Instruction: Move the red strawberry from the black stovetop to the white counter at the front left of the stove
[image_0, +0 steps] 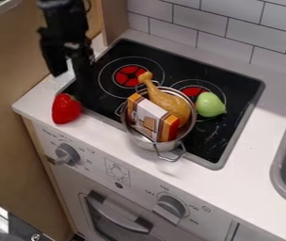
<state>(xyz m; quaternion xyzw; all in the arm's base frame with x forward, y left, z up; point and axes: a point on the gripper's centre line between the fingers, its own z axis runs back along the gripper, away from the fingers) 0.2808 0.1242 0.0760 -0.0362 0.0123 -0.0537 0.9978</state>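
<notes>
A black claw [70,69] hangs at upper left, spread moderately open and empty. Nearest is a red toy pepper [66,108] on the white table [111,134], at the stovetop's [211,134] front-left corner; likely light, stiff, slippery, best gripped across its rounded middle.

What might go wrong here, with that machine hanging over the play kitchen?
The black two-finger gripper hangs near the red toy pepper, which lies close to the edge of the white counter; a nudge might knock it off. The tan toy drumstick and orange-and-white box stick up from the silver metal pot, so a bump could spill them. The green toy pear might roll if touched.
</notes>
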